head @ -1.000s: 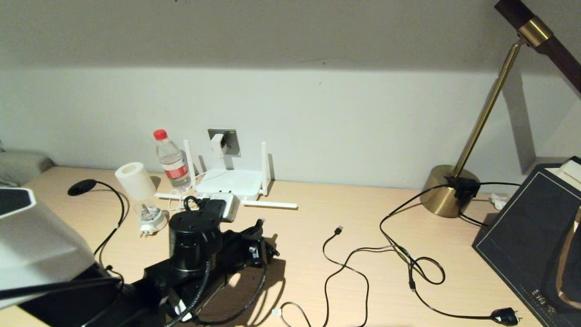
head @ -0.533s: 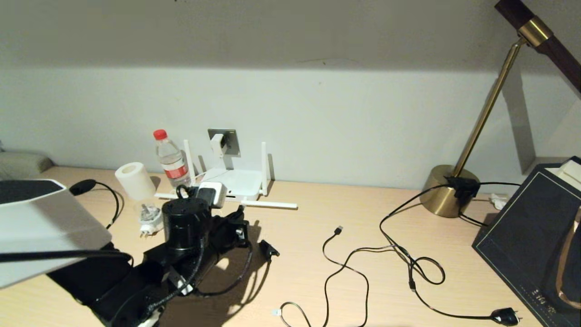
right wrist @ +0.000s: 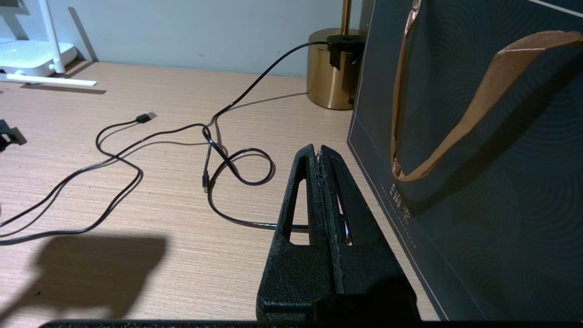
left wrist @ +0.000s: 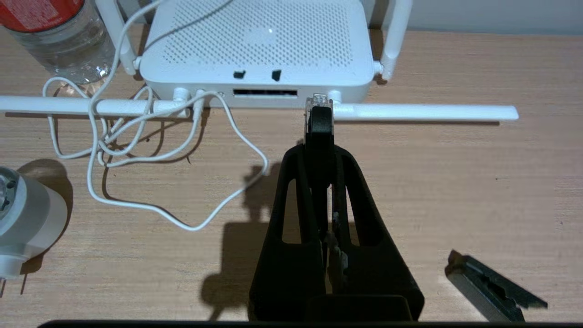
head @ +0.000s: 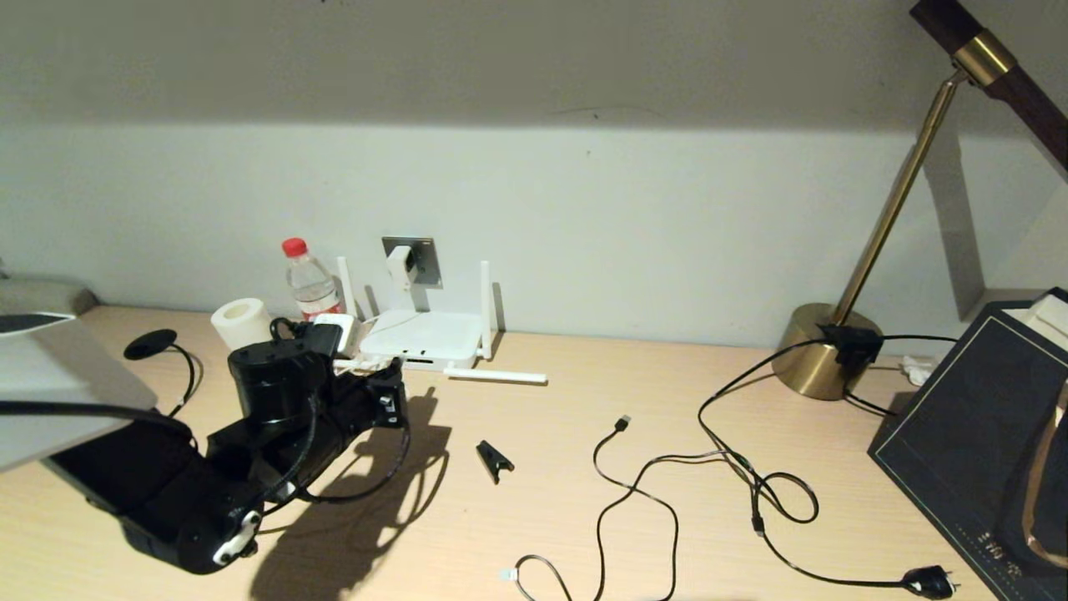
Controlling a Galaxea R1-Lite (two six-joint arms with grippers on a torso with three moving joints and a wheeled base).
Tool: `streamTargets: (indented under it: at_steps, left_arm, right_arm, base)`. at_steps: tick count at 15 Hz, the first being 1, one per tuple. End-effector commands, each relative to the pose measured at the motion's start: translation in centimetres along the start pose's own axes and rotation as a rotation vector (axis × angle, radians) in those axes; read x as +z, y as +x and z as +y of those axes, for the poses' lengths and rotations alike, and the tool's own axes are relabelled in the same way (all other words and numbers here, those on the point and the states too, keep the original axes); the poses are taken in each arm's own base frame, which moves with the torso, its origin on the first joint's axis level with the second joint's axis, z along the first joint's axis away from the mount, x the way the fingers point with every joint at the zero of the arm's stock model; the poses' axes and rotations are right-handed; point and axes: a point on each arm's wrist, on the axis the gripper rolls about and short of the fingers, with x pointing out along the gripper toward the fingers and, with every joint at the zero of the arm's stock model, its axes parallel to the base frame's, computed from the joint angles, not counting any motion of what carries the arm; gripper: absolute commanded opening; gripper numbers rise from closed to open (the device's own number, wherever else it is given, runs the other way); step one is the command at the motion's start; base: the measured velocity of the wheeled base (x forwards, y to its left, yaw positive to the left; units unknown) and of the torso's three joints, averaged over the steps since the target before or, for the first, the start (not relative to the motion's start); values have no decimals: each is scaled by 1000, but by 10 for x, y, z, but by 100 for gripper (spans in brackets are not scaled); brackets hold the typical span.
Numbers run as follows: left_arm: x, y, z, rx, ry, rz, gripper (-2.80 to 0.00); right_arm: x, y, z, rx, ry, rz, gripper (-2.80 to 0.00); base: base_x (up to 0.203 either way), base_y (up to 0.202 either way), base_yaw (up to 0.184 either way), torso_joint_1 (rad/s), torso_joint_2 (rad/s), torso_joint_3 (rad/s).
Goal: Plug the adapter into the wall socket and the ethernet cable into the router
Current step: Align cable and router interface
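The white router (head: 421, 334) lies flat against the wall with its port edge facing me. The white adapter (head: 401, 262) sits on the grey wall socket (head: 427, 255) above it, and its thin white cord (left wrist: 136, 136) runs to the router (left wrist: 259, 41). My left gripper (left wrist: 319, 152) is shut on the ethernet cable's black boot (left wrist: 319, 127). Its clear plug (left wrist: 320, 99) is still short of the port edge, right of the dark slot (left wrist: 265, 93). In the head view the left gripper (head: 388, 401) is just before the router. The cable's black disc (head: 150, 343) lies far left. My right gripper (right wrist: 318, 150) is shut and empty.
A water bottle (head: 313, 284) and a round white plug base (left wrist: 27, 228) stand left of the router. A black clip (head: 494, 459) lies mid-table, near a USB-tipped cable (head: 622, 424) and a mains-plug cable (head: 930, 580). At the right are a brass lamp base (head: 822, 351) and a dark bag (head: 976, 434).
My left arm has swung left and in toward the router's port edge with the ethernet plug. The black clip it covered now lies bare on the table.
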Motion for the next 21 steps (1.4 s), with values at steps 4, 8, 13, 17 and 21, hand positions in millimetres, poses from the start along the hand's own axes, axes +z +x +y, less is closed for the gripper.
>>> streamTargets:
  at_steps: [4, 8, 13, 17, 21]
  left_arm:
    - [4, 6, 5, 8, -16, -23, -280]
    - [1, 16, 10, -32, -77, -23, -280]
    - [-7, 30, 21, -48, -89, -7, -280]
    - [-19, 57, 27, -33, -93, 3, -280]
    - [-33, 74, 29, -33, -94, 21, -280]
  right_arm:
    - [-10, 2, 0, 1, -1, 34, -280]
    - [-10, 2, 0, 1, -1, 34, -280]
    - [-10, 2, 0, 2, -1, 34, -280]
    - [-10, 2, 0, 1, -1, 34, -280]
    - [-10, 2, 0, 1, -1, 34, -280]
  base:
    - [0, 0, 0, 0, 0, 0]
    - [0, 0, 0, 0, 0, 0]
    - [0, 0, 0, 0, 0, 0]
    - [0, 0, 0, 0, 0, 0]
    - [0, 0, 0, 0, 0, 0]
